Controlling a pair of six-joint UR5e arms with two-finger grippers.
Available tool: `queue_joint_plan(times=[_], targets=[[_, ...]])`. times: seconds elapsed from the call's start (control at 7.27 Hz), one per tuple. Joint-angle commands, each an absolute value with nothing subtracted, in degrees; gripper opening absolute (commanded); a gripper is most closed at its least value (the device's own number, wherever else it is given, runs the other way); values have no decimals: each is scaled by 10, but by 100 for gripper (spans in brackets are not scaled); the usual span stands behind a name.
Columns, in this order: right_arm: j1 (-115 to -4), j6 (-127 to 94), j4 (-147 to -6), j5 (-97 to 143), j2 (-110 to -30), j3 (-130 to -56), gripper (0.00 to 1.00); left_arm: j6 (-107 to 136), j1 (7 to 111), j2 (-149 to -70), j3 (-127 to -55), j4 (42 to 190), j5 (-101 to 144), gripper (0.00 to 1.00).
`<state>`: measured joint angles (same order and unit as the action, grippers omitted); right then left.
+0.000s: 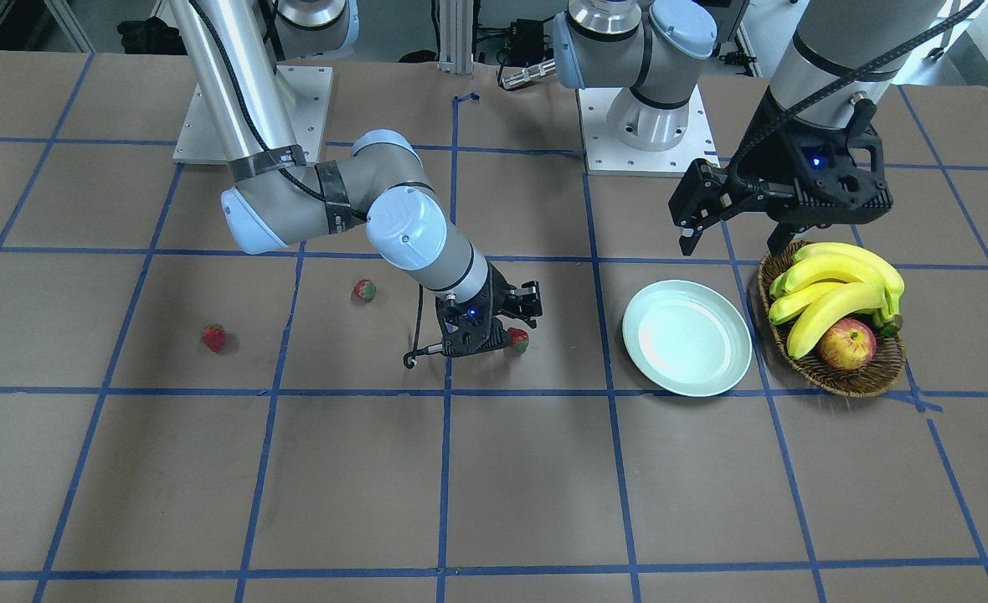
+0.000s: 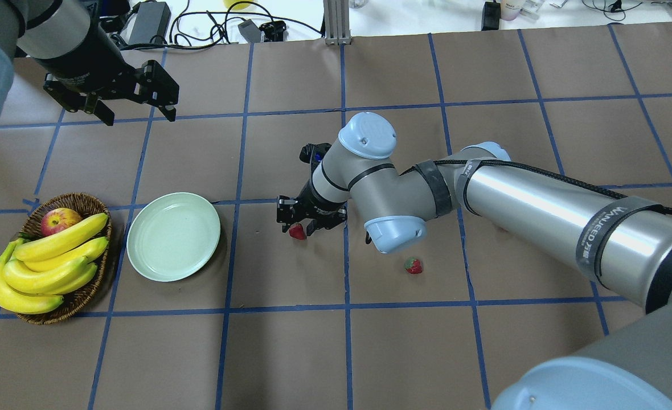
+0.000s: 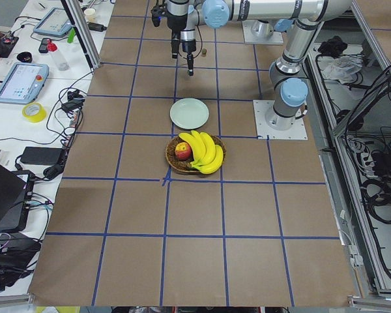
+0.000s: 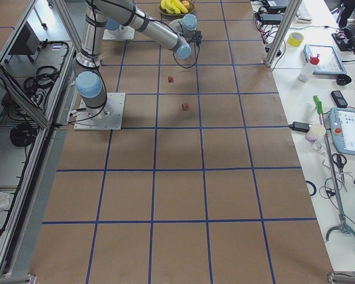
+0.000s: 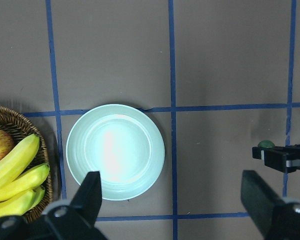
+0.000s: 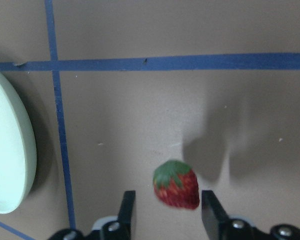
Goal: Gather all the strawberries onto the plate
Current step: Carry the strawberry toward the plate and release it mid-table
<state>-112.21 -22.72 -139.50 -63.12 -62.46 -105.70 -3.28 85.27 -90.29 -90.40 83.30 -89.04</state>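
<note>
**Berry between the fingers, plate empty**

Closest in, the right pincer hangs low over the worktop, its fingers parted either side of one strawberry and gripping nothing yet. The berry is in the air just above the worktop, nearer one finger than the other. I reckon an uneven close could knock it rolling, and a hard one could crush it. The plate sits empty just to the robot's left. A second strawberry and a third strawberry lie further right. The left pincer, wide open and empty, hovers high above the plate's side, so a carry across might crowd it.
</note>
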Motion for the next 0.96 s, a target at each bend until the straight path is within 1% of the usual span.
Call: queue_joint_plan(times=[0.0,0.28,0.55,0.69,0.83], targets=[[-1121,-224,-1390,-661,-641,-1057,100,-32,853,-904,-910,834,-890,100],[-1108,-192,-1359,-719,-678,-1056,100,-35,853,-904,-935,829,-897,100],[-1061,-117,-1270,-798,-720,-1064,100,-38,853,-918,-949,797,-895,100],[-1037,-86,-1240,-817,-742,-1083,100,-33,852,-930,-953,782,-890,100],[-1033,-64,-1248,-847,-755,-1115,100,-34,852,-947,-954,770,-889,100]])
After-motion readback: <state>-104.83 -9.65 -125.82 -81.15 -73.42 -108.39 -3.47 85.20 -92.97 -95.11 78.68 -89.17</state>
